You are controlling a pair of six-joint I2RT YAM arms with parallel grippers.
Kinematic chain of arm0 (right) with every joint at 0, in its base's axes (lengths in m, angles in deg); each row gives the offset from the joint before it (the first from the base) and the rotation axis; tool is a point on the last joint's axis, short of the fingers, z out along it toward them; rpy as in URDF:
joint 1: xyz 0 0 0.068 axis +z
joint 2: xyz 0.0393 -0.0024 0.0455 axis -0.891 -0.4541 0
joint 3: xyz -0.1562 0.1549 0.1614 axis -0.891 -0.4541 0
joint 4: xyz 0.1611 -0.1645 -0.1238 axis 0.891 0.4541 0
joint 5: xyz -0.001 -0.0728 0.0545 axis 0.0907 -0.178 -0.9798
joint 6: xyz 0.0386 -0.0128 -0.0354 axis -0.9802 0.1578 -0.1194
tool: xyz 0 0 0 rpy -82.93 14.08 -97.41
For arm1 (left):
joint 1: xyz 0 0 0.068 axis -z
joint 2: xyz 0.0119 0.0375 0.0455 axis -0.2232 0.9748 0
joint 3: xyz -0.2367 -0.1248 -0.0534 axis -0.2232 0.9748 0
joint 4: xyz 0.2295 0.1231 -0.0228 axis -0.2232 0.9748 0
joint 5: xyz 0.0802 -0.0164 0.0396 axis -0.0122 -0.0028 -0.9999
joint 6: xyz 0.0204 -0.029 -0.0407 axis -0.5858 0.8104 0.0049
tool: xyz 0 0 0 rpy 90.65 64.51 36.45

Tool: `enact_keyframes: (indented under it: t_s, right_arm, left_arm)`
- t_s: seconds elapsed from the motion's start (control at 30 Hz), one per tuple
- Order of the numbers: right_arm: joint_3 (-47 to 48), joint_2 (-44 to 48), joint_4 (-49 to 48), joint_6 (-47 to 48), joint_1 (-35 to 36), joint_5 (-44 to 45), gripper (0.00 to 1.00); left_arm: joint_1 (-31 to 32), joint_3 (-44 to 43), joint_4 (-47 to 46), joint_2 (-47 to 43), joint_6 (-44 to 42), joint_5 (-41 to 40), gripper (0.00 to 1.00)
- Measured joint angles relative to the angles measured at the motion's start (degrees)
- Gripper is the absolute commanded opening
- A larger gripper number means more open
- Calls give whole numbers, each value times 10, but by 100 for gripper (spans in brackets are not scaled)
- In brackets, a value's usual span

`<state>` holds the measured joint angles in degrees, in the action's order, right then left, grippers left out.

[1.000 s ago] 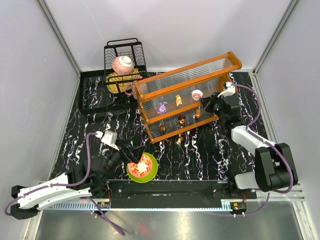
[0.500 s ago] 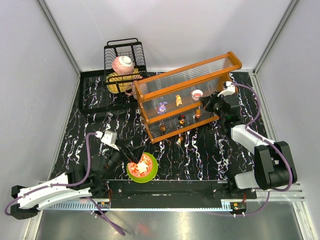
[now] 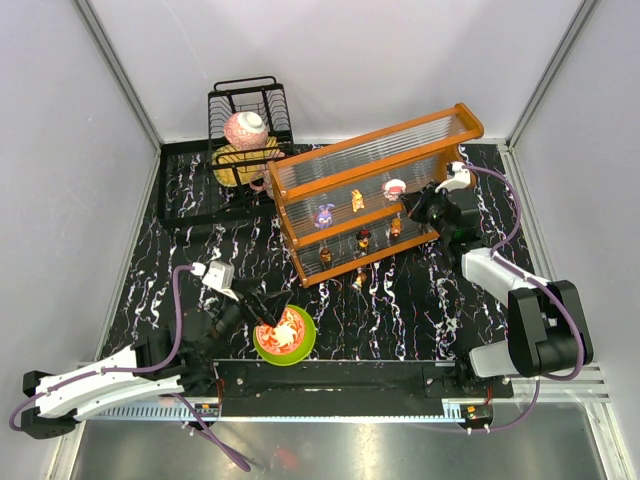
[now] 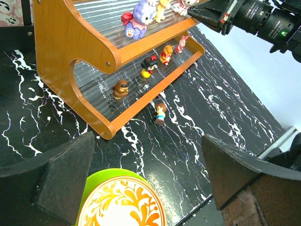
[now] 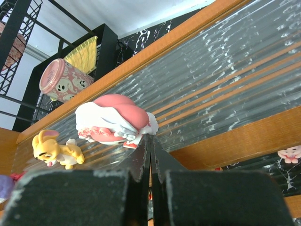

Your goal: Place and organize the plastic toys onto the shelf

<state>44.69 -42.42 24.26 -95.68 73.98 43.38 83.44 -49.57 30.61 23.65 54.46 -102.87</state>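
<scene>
The shelf (image 3: 375, 135) has an orange frame and clear ribbed tiers. Its upper tier holds a purple toy (image 3: 324, 215), a yellow toy (image 3: 357, 200) and a pink-and-white round toy (image 3: 394, 188). Four small toys stand on the lower tier (image 3: 362, 240). One brown-haired toy (image 3: 356, 281) stands on the table in front of the shelf, also in the left wrist view (image 4: 160, 113). My right gripper (image 3: 412, 208) is shut, its tips (image 5: 150, 139) touching the base of the pink-and-white toy (image 5: 113, 117). My left gripper (image 3: 268, 308) is open and empty above the green-rimmed bowl (image 4: 122, 202).
A black wire dish rack (image 3: 250, 110) with a pink cup and a yellow plate stands at the back left on a black tray. The green-rimmed bowl (image 3: 285, 335) sits near the table's front edge. White walls enclose the table.
My right gripper has shifted very slightly to the left along the upper tier. The left arm and the toys have not moved.
</scene>
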Motion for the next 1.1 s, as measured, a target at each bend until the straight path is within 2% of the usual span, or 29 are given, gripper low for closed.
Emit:
enact_keyframes:
  t_s: [1.1]
  right_arm:
    - [4,-9,-11,3,-7,10,0]
  left_arm:
    - [-1,8,0,-4,0,-4,99]
